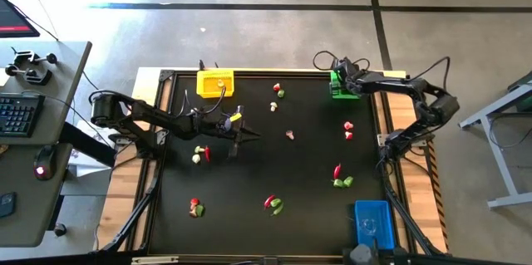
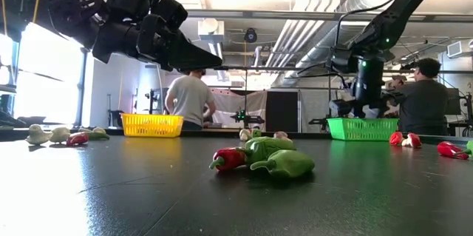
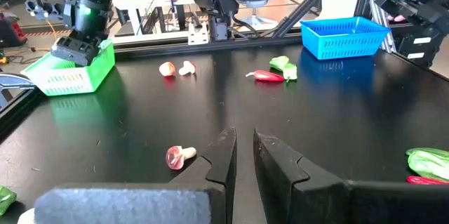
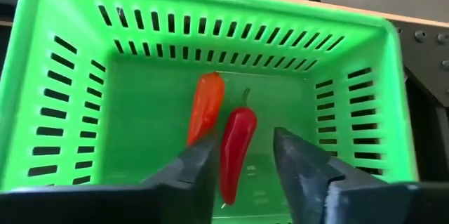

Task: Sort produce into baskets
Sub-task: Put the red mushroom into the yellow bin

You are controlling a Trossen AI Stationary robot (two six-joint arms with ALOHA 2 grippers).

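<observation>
The step in hand looks like a drop-off: the right pincer [image 4: 242,164] hangs over the green basket [image 4: 63,76] with its fingers spread, and a red chilli [image 4: 235,150] sits between them — it appears released, not pinched. Beside it in the basket lies an orange-red chilli [image 4: 205,108]; both are glossy, slim and tapered. Next, this arm probably needs to lift clear of the green basket and go for another red piece, such as the pair [image 1: 348,130] lying near it. The left pincer [image 3: 242,161] hovers over the black surface [image 1: 307,174], well apart from the green basket, fingers nearly together and holding nothing — a small red-and-cream piece [image 3: 179,156] lies just beside it.
</observation>
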